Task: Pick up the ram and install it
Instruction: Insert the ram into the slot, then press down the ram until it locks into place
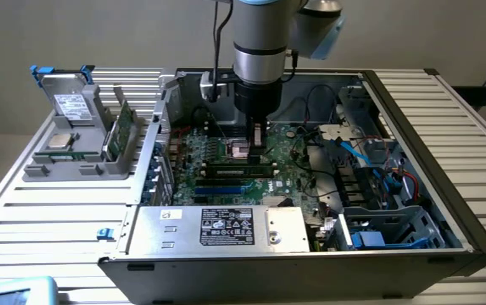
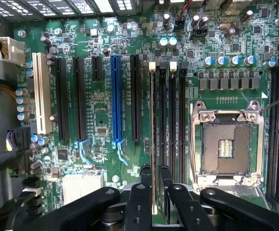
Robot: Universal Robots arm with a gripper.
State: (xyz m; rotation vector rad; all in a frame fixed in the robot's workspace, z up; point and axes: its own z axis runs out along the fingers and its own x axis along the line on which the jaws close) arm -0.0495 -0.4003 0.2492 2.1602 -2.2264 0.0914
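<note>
The pincer point(image 2: 154, 174) hangs with its fingers slightly parted astride the ram point(image 2: 153, 125), not visibly pinching it; the ram stands on edge in its slot beside the empty processor socket point(image 2: 224, 144); its long axis runs straight out from between the fingertips.

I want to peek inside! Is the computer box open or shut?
Open. The computer box has no cover on top, so its green board shows from above.
</note>
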